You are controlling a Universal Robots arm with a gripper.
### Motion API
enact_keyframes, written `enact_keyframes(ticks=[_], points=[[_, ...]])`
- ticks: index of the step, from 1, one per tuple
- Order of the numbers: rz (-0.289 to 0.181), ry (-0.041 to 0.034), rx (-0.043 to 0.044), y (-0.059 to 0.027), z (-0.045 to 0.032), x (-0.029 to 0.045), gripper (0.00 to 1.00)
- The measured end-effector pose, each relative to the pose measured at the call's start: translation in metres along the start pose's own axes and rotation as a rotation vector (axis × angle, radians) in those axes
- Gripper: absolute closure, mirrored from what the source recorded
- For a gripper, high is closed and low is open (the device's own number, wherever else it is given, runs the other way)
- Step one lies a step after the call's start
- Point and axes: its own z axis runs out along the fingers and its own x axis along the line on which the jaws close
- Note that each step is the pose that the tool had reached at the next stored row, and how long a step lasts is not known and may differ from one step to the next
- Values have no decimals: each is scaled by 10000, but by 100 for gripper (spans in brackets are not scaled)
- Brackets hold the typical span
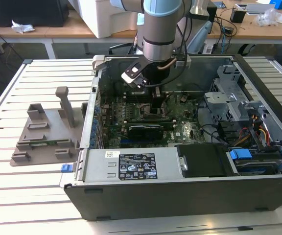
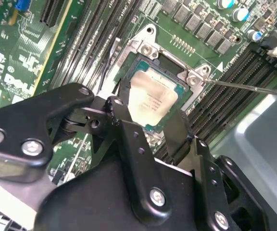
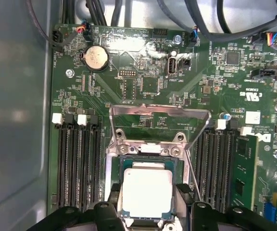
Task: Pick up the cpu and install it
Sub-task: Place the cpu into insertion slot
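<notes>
Gripper (image 1: 156, 105): in the exterior view it hangs straight down inside the open case (image 1: 180, 200), over the middle of the board (image 1: 185, 128).
Pincer: in both wrist views (image 2: 149, 122) (image 3: 148, 194) the black fingers (image 2: 177, 139) are closed onto two opposite edges of the cpu, pinching it.
Cpu (image 2: 153, 98) (image 3: 146, 185): flat, silvery top plate up, between the fingers and down in the socket (image 3: 147, 156); I cannot tell whether it is fully seated.
Load plate (image 3: 160, 115): swung up and open, standing off the socket's hinge side.
Lever (image 2: 254, 86): a thin metal rod, raised, running away from the socket's corner screw.
RAM slots (image 3: 78, 163): dark rows flanking the socket on both sides.
Coin cell (image 3: 96, 57): on the board beyond the load plate, well apart from the cpu.
Card (image 1: 148, 131): black and rectangular, at the gripper's 6 o'clock in the exterior view, just beside the socket area.
Holder (image 1: 43, 142): grey plastic, on the slatted table (image 1: 23, 196) at the case's 9 o'clock in the exterior view, outside the case wall.
</notes>
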Motion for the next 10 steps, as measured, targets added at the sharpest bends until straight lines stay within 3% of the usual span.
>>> enact_keyframes(ticks=[1,2,3,5,6,8,10], points=[[-1,-5,1,0,-13,3,44],[-2,-3,-1,1,-14,4,53],[-1,-1,-2,0,-14,4,53],[0,-5,0,-1,-11,3,65],[1,-5,1,-1,-7,2,65],[0,-5,1,0,16,1,83],[0,-4,3,0,38,1,89]])
